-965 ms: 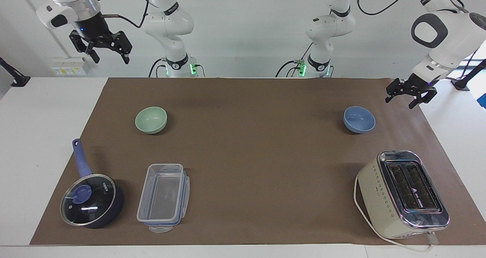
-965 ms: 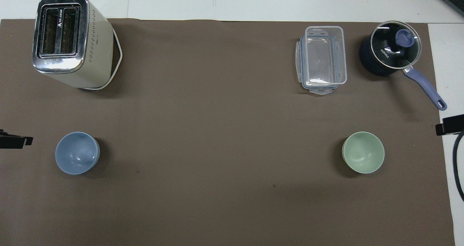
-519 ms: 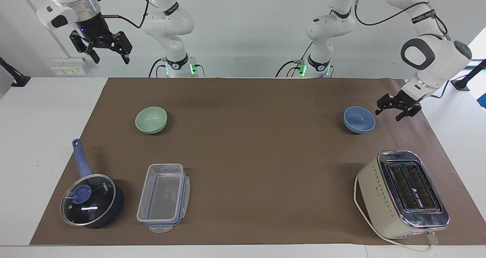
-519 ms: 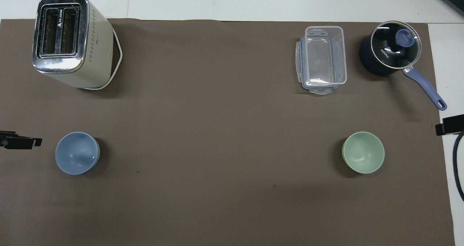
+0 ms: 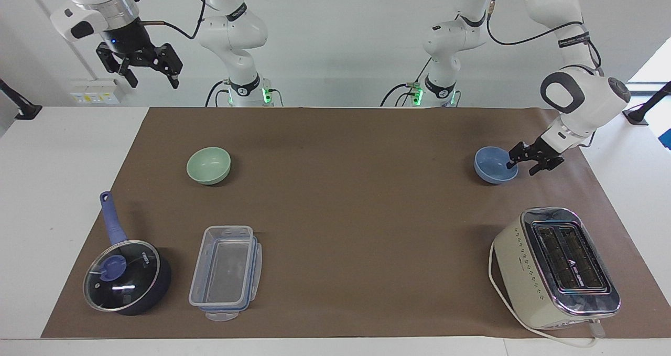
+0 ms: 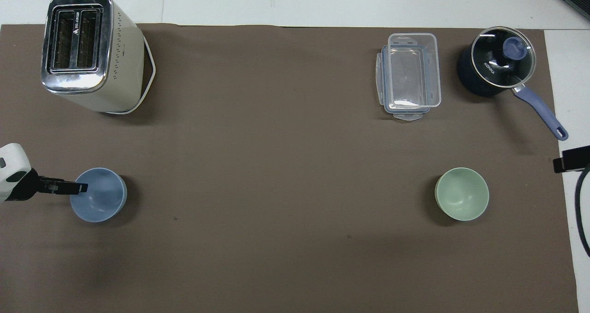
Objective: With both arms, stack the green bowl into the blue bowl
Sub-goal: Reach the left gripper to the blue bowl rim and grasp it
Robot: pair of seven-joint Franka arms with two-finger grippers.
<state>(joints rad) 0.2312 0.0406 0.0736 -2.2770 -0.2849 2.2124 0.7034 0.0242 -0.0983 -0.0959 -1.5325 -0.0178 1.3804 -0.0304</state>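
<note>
Big brown mat [image 5: 335, 214] on the table, toaster [image 5: 555, 267] and saucepan [image 5: 126, 277] at the edge farthest from the robots. Blue bowl [image 5: 494, 166] sits toward the left arm's end, green bowl [image 5: 208, 165] toward the right arm's — well apart. Left gripper [image 5: 526, 160] straddles the blue bowl's rim, fingers apart, not clamped yet. Right gripper [image 5: 140, 65] waits up high, fingers spread. Bowls look light, stiff, a bit slick — I'd pinch the rim wall.

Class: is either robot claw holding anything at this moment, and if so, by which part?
Nothing is held yet. The left claw straddles the blue bowl rim; the right claw waits, open and empty.
</note>
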